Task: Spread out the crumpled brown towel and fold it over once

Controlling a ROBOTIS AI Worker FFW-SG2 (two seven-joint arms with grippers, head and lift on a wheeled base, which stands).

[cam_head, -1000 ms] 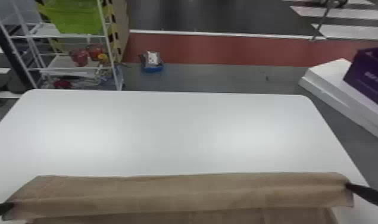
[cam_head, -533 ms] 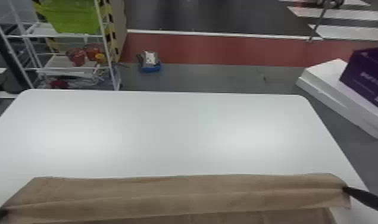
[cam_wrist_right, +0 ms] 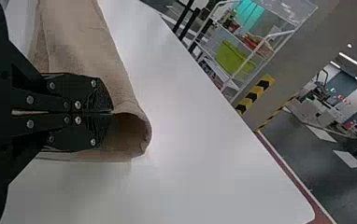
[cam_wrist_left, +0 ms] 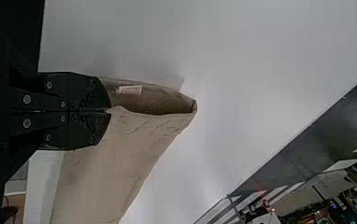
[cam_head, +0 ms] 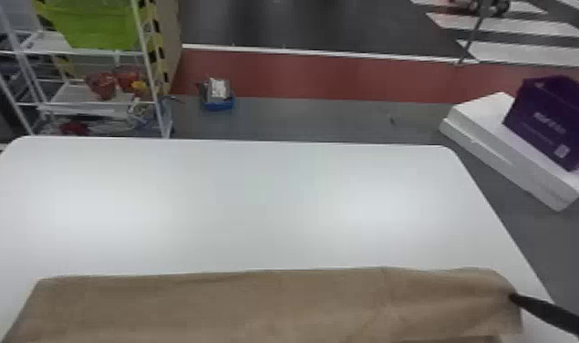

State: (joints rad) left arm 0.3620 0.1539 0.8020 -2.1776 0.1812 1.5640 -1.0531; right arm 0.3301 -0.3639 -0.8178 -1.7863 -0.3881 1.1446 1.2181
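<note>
"Where does the towel (cam_head: 256,301) lie, please?"
"It lies along the near side of the table (cam_head: 265,205)."
"And around this table?"
"Behind its left part is the rack (cam_head: 51,42), which holds a bin (cam_head: 99,23). On the floor (cam_head: 302,118) behind it is a tray (cam_head: 219,106). Beside its far right corner, a box (cam_head: 536,114) rests on slabs (cam_head: 488,123)."

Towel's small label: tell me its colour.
The label is whitish; the left wrist view shows it best.
</note>
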